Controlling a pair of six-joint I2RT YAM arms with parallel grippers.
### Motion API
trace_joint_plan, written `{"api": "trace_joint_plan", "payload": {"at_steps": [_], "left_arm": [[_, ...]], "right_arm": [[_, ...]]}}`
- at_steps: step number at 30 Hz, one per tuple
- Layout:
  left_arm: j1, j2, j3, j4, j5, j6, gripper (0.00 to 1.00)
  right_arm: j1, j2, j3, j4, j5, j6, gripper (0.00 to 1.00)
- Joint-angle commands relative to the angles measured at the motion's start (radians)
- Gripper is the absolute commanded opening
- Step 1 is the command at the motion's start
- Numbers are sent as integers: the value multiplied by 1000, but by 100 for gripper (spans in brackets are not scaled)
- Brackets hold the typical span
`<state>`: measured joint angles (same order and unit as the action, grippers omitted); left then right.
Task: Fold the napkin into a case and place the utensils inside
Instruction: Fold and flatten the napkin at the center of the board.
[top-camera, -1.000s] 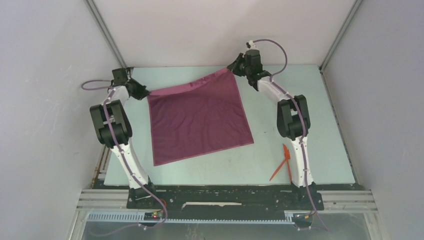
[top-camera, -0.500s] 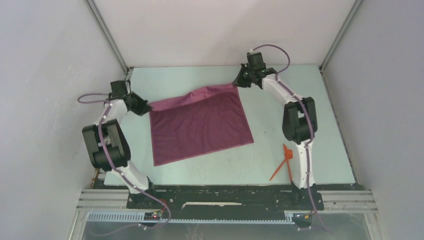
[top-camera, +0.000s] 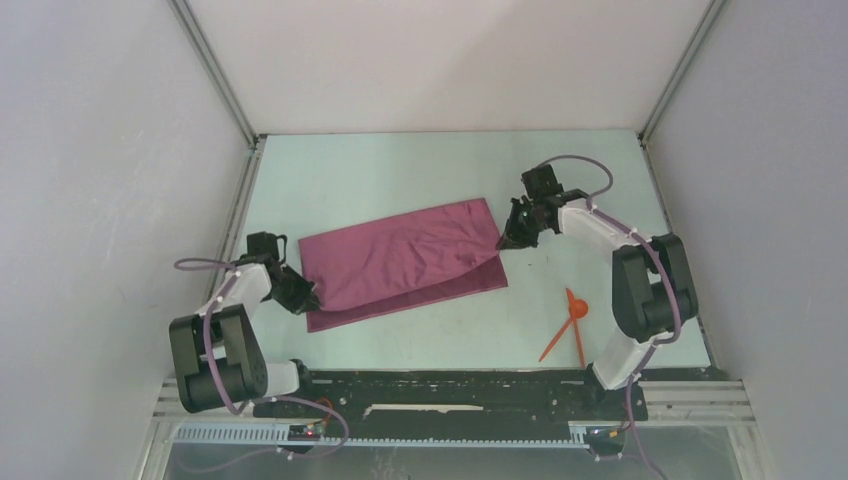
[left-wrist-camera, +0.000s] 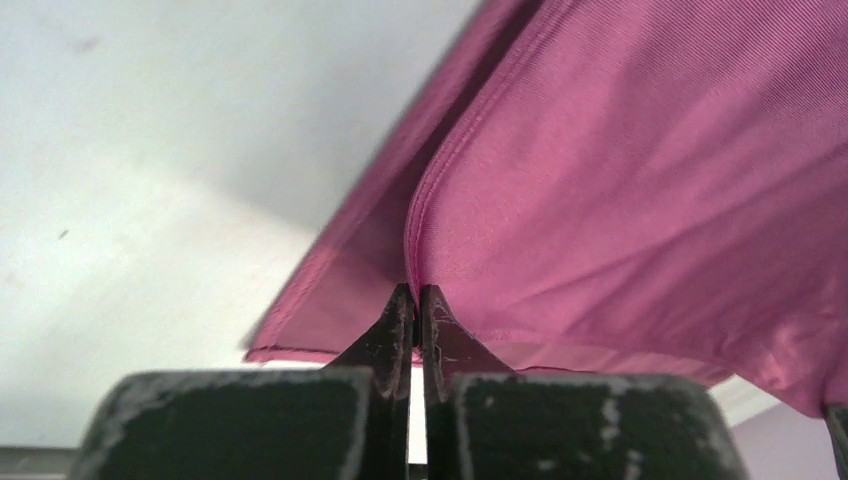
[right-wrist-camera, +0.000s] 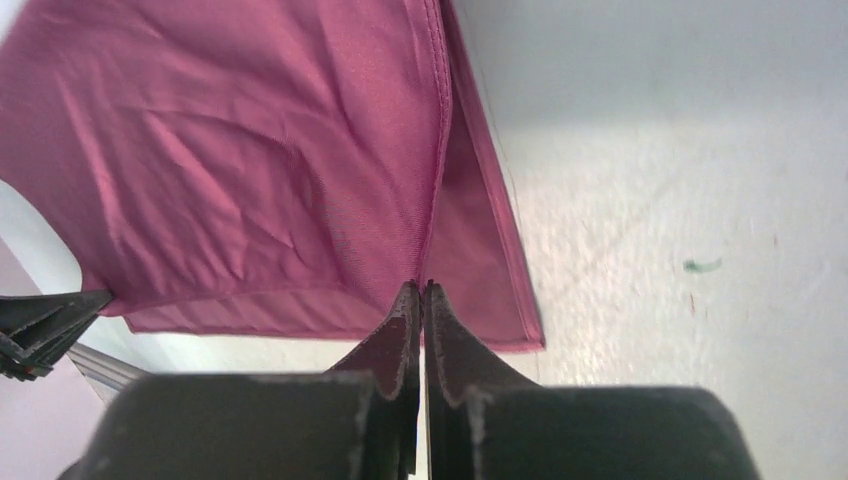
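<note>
Moved since earlier: far edge of napkin carried from back of table toward near side; cloth now doubled, upper layer draped over lower.
Left gripper: drawn back and down to near-left end of cloth; jaws pinched tight on 1 hemmed corner, plain in wrist view.
Right gripper: drawn from back of table toward near side at right end of cloth; jaws clamped on other carried corner.
Napkin position: mid-table, slanted, half-folded; strip of lower layer showing along near edge and at right end, so upper edge not yet level with lower edge.
Utensils: 2 orange-red pieces lying crossed on table by right arm base, well apart from cloth; same spot as earlier.
Step in hand: 1st fold, judged nearly laid down.
Doing it well: bring both held corners down together onto near corners; keep cloth taut between grippers; set hem on table before letting go, so no spring-back.
Alignment note: right corner looks farther from its mate than left one; worth matching before release.
Risk: slack ripples across upper layer in right wrist view; uneven edges likely to give a skewed case.
Remaining: further folds into narrow pouch, then utensils slipped inside.
</note>
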<state>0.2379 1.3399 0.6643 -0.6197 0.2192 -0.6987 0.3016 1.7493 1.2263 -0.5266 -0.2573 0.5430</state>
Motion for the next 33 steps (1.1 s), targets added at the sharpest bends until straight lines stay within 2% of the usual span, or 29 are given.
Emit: {"api": "trace_joint_plan", "payload": {"at_steps": [1, 5, 14, 23, 33], "left_arm": [[4, -82, -52, -49, -119, -3, 0], [7, -82, -78, -61, -155, -28, 0], [23, -105, -79, -97, -278, -64, 0], [23, -98, -135, -61, -228, -139, 0], [23, -121, -144, -69, -257, -149, 0]], "right_arm": [[-2, -106, -103, 43, -4, -32, 0], [-1, -138, -181, 72, -5, -44, 0], [3, -150, -237, 102, -12, -45, 0], [38, -126, -269, 105, 5, -41, 0], [38, -83, -279, 119, 48, -36, 0]]}}
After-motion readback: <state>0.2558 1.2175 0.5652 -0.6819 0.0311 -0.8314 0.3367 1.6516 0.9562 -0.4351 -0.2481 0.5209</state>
